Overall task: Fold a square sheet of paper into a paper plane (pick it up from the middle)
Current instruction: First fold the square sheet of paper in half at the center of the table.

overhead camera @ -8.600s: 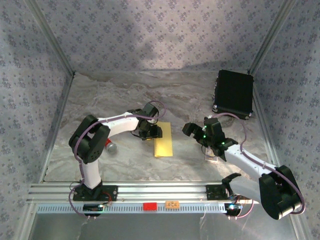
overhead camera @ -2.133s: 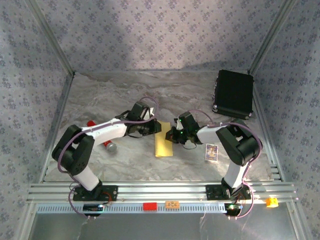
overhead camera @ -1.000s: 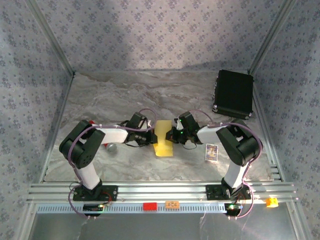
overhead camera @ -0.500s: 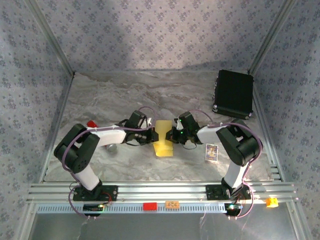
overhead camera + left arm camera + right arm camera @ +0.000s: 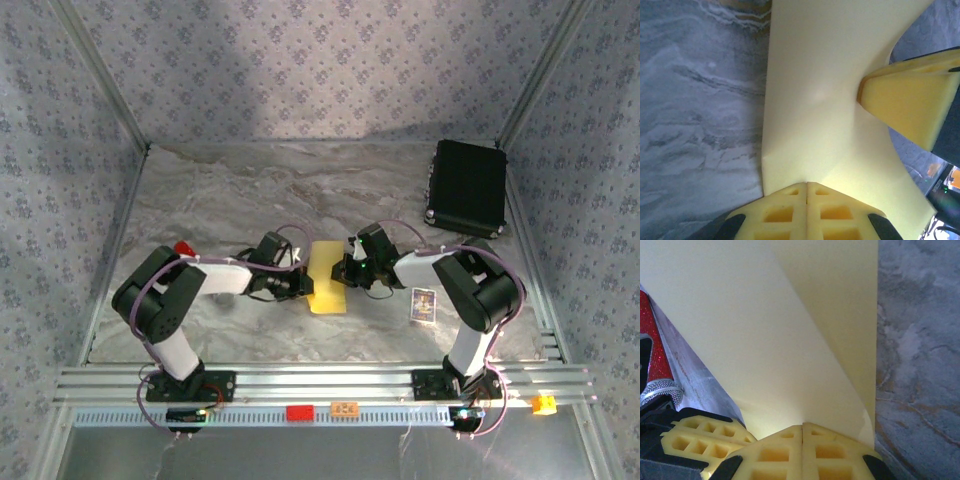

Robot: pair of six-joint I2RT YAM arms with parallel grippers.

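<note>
The square sheet of paper, plain yellow and folded into a narrow strip, lies mid-table between my two grippers. My left gripper is shut on its left edge and my right gripper is shut on its right edge. In the left wrist view the closed fingertips of the left gripper meet on the paper, with the right gripper's fingers across it. In the right wrist view the right gripper pinches the bowed paper, and the left gripper's fingers show low at the left.
A black rectangular case sits at the back right. A small printed card lies left of the right arm's elbow. A red microphone pokes out behind the left arm, and the same microphone shows past the paper. Patterned walls enclose the table.
The left arm has shifted its elbow and settled its gripper against the paper's left edge. The right gripper has moved to the paper's right edge and closed. The paper is now pinched between them.
</note>
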